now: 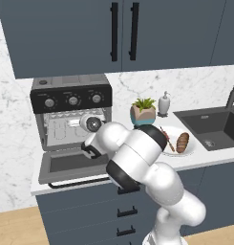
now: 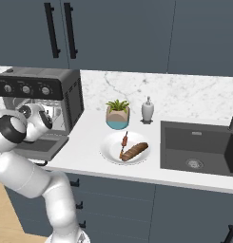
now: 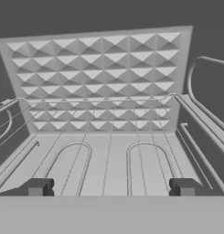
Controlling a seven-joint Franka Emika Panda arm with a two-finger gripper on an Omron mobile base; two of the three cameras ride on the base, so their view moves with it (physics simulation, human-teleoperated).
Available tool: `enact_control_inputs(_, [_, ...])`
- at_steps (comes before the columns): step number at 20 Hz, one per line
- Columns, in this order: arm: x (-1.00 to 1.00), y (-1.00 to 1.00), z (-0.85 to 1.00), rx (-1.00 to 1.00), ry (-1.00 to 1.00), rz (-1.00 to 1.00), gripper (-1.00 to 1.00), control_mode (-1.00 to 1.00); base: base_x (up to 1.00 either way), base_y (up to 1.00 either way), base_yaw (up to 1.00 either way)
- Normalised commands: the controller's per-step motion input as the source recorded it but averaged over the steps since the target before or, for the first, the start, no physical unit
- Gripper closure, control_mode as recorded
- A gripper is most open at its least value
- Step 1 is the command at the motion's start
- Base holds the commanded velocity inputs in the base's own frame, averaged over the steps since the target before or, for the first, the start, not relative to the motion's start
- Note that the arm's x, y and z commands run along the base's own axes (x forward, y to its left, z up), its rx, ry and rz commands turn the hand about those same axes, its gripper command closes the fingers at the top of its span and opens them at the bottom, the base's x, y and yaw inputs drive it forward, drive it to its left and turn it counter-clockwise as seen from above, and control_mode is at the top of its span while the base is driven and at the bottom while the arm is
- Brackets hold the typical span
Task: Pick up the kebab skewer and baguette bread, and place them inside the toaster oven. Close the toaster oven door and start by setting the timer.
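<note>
The gripper (image 3: 111, 187) stood wide open and empty, its fingertips (image 3: 38, 187) apart over the wire rack (image 3: 109, 151) inside the oven (image 1: 70, 98). The door (image 1: 73, 165) lay dropped open on the counter (image 2: 89, 163), under the arm. To the oven's right, the skewer (image 2: 124, 144) and bread (image 2: 135, 152) lay side by side on a white plate (image 2: 108, 148), near a potted plant (image 2: 118, 114). Beyond was a ridged back wall (image 3: 97, 68).

The arm hides part of the toaster oven door (image 1: 66, 165) (lower right).
</note>
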Motion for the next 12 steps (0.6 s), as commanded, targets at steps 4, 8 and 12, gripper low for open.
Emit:
enact_control_inputs(4, [-0.16, 0.00, -0.54, 0.00, 0.02, 0.00, -1.00, -1.00, 0.00, 0.00, 0.00])
enact_control_inputs(8, [-0.58, 0.00, -0.81, 0.00, 0.03, 0.00, -1.00, -1.00, 0.00, 0.00, 0.00])
enact_control_inputs(12, [-0.90, 0.00, -0.99, 0.00, 0.07, 0.00, -1.00, -1.00, 0.00, 0.00, 0.00])
